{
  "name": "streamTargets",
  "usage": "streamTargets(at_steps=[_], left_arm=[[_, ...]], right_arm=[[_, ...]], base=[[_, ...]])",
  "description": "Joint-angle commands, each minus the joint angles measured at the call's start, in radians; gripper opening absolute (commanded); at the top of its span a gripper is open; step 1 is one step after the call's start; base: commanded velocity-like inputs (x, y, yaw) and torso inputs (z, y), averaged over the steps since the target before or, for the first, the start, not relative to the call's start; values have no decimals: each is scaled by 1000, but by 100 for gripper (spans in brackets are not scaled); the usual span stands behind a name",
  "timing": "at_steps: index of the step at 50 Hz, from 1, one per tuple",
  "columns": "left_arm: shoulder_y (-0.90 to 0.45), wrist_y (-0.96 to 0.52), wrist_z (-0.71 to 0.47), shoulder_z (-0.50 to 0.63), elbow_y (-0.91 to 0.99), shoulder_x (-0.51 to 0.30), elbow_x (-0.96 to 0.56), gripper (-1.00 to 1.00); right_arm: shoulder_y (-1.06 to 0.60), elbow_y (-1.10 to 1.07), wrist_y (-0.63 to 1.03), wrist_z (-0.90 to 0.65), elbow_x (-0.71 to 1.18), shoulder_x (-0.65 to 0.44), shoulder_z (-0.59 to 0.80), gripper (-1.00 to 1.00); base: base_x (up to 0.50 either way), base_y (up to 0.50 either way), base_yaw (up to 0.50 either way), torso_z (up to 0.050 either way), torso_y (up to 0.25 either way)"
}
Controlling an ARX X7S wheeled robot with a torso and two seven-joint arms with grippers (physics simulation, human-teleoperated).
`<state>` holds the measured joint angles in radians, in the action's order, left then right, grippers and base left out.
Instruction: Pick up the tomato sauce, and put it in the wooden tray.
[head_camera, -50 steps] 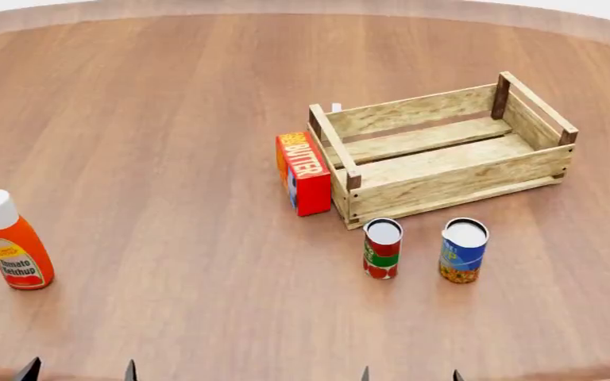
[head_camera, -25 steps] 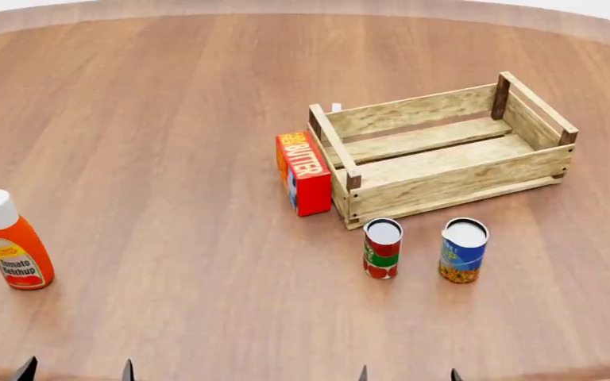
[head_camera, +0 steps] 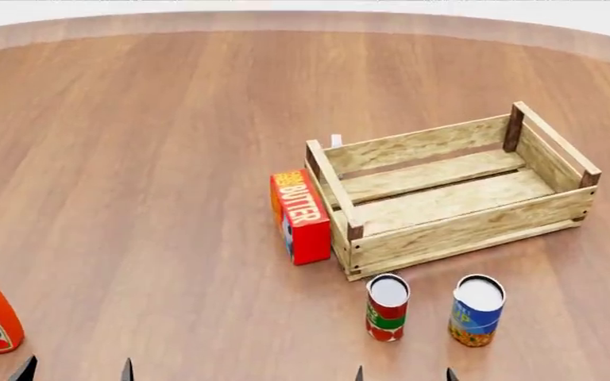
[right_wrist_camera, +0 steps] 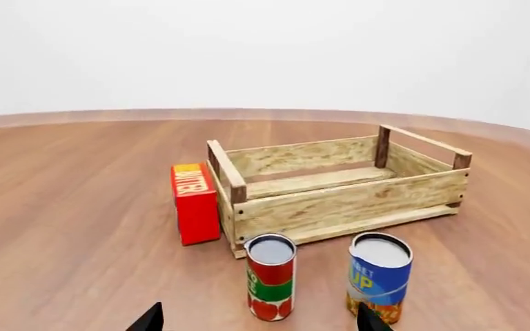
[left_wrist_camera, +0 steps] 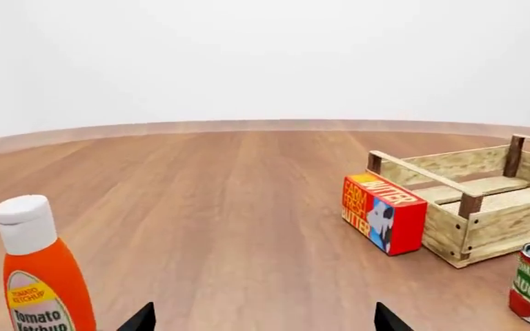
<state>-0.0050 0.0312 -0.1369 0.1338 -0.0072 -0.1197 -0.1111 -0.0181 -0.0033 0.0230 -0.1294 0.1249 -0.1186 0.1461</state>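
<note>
- In front of the tray (head_camera: 448, 230), on its near side, the sauce (head_camera: 387, 307) stands upright on the table (head_camera: 146, 159), close to the tray wall but apart from it; nothing holds it.
- The tray looks bare inside, so by my reckoning the task has hardly begun: the reach, the grip, the lift and the drop over the near wall are all still to do.
- The right gripper (right_wrist_camera: 257, 318) shows only as two dark fingertips at the edge of its own view, spread wide with nothing between them; the sauce (right_wrist_camera: 270, 276) sits just ahead of that gap, so this arm seems best placed for the pick.
- The left gripper (left_wrist_camera: 263, 318) is likewise spread and holds nothing, and sits well off to the tray's left, nearer the ketchup (left_wrist_camera: 42, 276).
- A blue can (head_camera: 476, 309) stands beside the sauce, on the side away from the butter (head_camera: 299, 216), with a clear gap between them; the butter box leans against the tray's left end.
- Hidden or cut off: both arms, all but the fingertips; the left side of the ketchup in the head view, and its lower part in the left wrist view; part of the sauce in the left wrist view.
- A small pale thing (head_camera: 336, 140) pokes up behind the tray's far left corner; I can't make out what it is.
</note>
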Motion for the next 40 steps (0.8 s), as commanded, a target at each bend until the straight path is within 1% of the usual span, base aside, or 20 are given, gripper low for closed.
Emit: streamTargets(at_steps=[1, 40], left_arm=[[-2, 2, -12, 12, 0, -9, -7, 100], [-4, 8, -43, 42, 1, -32, -31, 100]], right_arm=[[-2, 1, -5, -10, 7, -10, 12, 100], [-8, 6, -11, -41, 23, -33, 46, 100]], base=[[500, 0, 0, 0, 0], [500, 0, 0, 0, 0]])
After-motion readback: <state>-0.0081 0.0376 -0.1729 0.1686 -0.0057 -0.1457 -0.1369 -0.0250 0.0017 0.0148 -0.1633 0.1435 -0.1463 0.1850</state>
